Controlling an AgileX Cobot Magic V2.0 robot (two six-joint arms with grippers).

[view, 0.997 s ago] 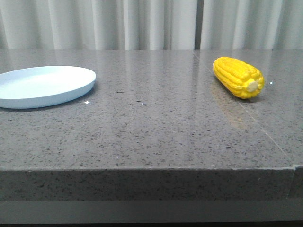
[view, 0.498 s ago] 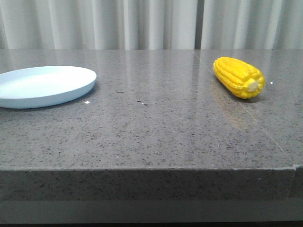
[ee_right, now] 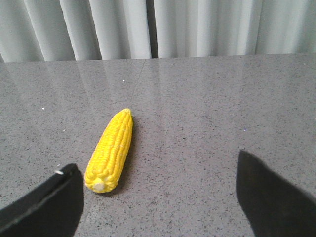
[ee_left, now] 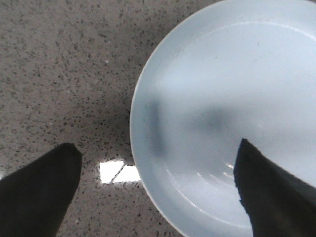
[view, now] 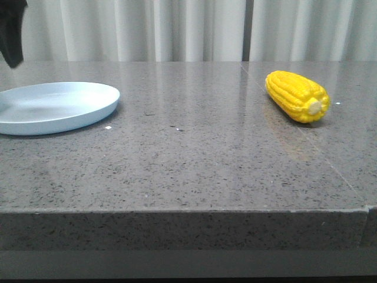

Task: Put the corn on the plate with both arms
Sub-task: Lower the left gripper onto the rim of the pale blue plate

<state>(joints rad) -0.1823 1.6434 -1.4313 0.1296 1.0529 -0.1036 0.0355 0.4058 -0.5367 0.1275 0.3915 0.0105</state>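
The yellow corn (view: 296, 95) lies on the grey stone table at the right, its pale cut end toward me. It also shows in the right wrist view (ee_right: 110, 150), just ahead of the left finger of my right gripper (ee_right: 155, 197), which is open and empty and apart from it. The pale blue plate (view: 54, 107) sits at the left, empty. My left gripper (ee_left: 155, 192) is open and empty, hanging above the plate's rim (ee_left: 136, 148), one finger over the table, one over the plate. A black part of the left arm (view: 12, 32) shows at the top left of the front view.
The grey speckled table (view: 194, 147) has its front edge near me. A pale curtain (view: 194, 29) hangs behind the table. A bright light reflection (ee_left: 118, 172) lies on the stone beside the plate.
The left arm has come into the front view at the top left, above the plate, and its shadow now falls on the plate. The corn and plate have not moved.
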